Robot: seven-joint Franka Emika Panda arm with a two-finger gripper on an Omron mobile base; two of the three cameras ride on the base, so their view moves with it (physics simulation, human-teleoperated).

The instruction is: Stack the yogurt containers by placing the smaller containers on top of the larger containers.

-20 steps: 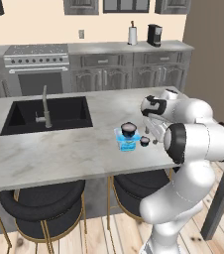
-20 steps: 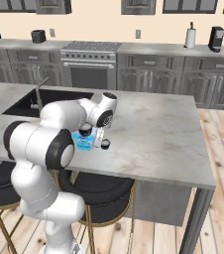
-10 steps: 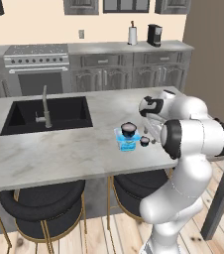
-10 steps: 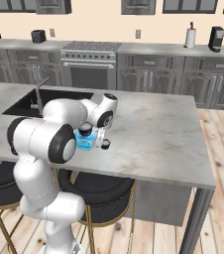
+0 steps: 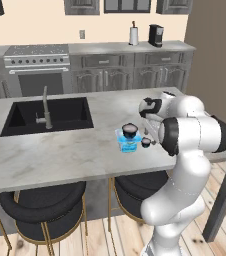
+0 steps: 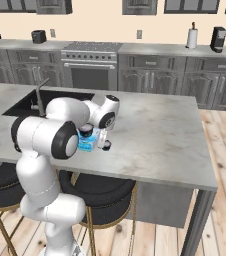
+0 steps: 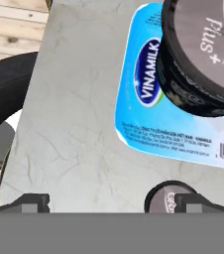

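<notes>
With 1 dark cup (image 7: 203,54) already on the blue tub (image 7: 153,114), we should centre the wide-open claw (image 7: 111,202) over the tiny cup (image 7: 167,198) on the bench (image 7: 69,124) before closing.

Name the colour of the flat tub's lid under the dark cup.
Light blue fading to white, with a dark blue oval logo; the tub shows best in the hand view.
</notes>
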